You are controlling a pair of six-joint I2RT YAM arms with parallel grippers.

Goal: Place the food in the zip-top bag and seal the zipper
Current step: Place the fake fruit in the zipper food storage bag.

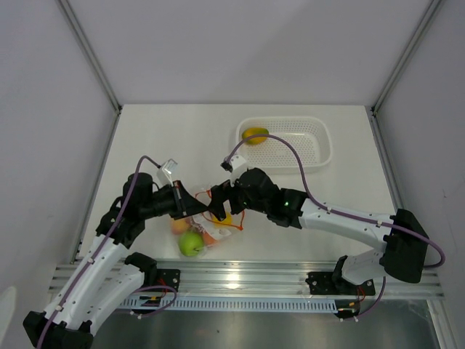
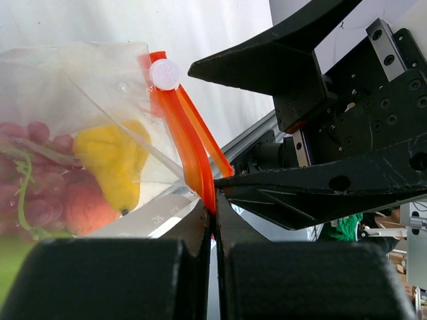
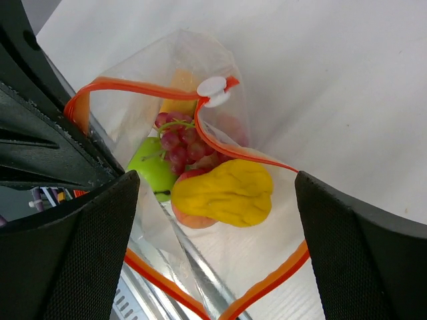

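The clear zip-top bag (image 3: pixel 137 100) hangs open-mouthed between my two grippers. Inside it are a green apple (image 3: pixel 150 175), a dark red grape bunch (image 3: pixel 179 143), an orange peach (image 3: pixel 190 217) and a yellow piece (image 3: pixel 223 192). The red-orange zipper (image 3: pixel 143 89) gapes wide, with its white slider (image 3: pixel 212 88) at one end. My left gripper (image 2: pixel 213 215) is shut on the zipper strip (image 2: pixel 190 150) midway along one side of the bag's mouth. My right gripper (image 3: pixel 217 200) is open above the bag's mouth, its pads (image 3: pixel 360 247) on either side of it. An orange-yellow mango (image 1: pixel 255 135) lies in the white basket.
The white perforated basket (image 1: pixel 323 145) stands at the back right of the table. The metal rail (image 1: pixel 247 280) runs along the near edge just below the bag. Both arms (image 1: pixel 341 222) meet at the table's front centre.
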